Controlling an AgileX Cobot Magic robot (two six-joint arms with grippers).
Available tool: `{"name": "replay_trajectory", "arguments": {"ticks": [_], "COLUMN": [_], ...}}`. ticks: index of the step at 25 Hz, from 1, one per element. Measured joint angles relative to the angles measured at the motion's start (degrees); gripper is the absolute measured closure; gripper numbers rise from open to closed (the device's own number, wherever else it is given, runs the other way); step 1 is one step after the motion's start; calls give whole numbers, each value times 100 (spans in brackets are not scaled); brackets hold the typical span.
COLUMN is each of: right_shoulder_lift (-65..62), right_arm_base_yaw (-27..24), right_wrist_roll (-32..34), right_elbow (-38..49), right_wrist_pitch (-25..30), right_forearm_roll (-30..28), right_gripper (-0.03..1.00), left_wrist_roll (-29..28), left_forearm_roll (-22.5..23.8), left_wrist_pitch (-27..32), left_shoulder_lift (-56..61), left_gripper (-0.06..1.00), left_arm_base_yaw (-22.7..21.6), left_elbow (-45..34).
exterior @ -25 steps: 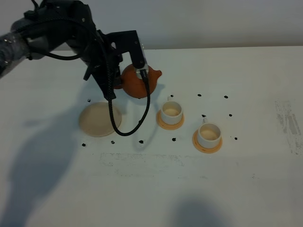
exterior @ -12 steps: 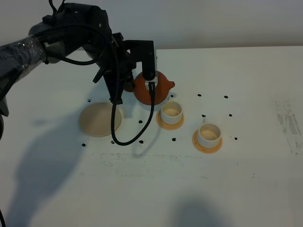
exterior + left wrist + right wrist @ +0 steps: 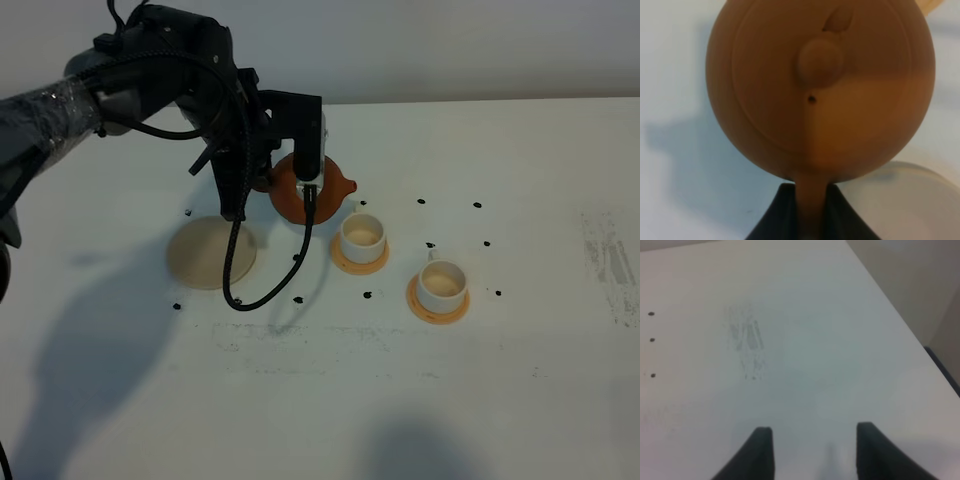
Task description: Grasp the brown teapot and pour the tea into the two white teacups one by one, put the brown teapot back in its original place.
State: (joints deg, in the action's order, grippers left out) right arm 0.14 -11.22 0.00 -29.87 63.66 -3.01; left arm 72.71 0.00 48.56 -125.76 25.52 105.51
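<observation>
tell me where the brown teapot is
The brown teapot is left of centre in the exterior high view, held by the left pincer between the beige disc and the nearer white teacup.

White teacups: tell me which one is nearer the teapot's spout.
The teacup on the left in the high view, right beside the brown teapot's spout; the other teacup stands farther right.

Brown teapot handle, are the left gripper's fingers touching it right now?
Touching. The left wrist view shows the dark fingers pressed against both sides of the brown teapot handle, with no gap.
</observation>
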Motion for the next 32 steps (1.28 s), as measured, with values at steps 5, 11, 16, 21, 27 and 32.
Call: {"name": "replay_trajectory", "arguments": {"ticks": [5, 11, 16, 21, 27, 32], "right_shoulder_lift": [0, 0, 0, 0, 0, 0], "right_arm_base_yaw": [0, 0, 0, 0, 0, 0], "right_wrist_roll": [0, 33, 33, 33, 33, 33], "right_elbow": [0, 0, 0, 0, 0, 0], "right_wrist_pitch": [0, 0, 0, 0, 0, 0], "right_forearm_roll": [0, 0, 0, 0, 0, 0], "right_gripper": [57, 57, 57, 57, 57, 57], "left_wrist_roll": [15, 17, 22, 161, 311, 316], "left_forearm_roll": [174, 271, 561, 674, 920, 1099], "left_wrist_pitch": [-52, -116, -255, -387, -464, -467], "left_shoulder_lift": [-86, -158, -158, -158, -158, -158], "left_gripper": [86, 86, 86, 86, 86, 86], "left_arm_base_yaw": [73, 97, 158, 262, 360, 377], "left_elbow": [0, 0, 0, 0, 0, 0]}}
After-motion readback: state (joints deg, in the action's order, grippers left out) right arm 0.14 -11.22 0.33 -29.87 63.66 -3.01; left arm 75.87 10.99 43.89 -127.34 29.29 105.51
